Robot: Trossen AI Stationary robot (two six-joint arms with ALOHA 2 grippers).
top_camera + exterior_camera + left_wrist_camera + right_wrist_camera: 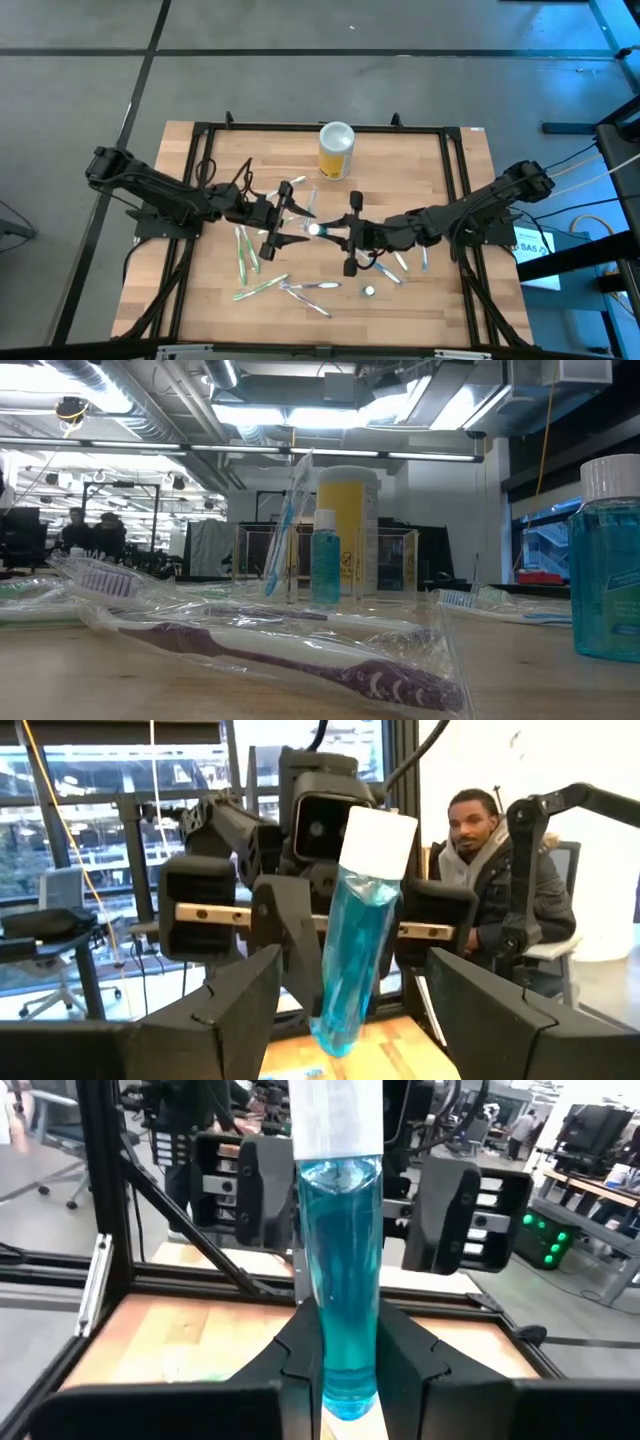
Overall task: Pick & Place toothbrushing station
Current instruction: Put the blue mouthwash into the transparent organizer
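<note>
Mouthwash bottle (338, 1280) sits pinched in our right pincer (340, 1370) mid-counter; left pincer (340, 1010) spread; station (325, 565) holds little yet.

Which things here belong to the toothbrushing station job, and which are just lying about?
In the job:
clear plastic compartment container
blue mouthwash bottle with white cap, held in the shut right gripper
left gripper, open around that bottle

Lying about:
yellow cylindrical canister with white lid
wrapped purple toothbrush
second blue bottle
</note>
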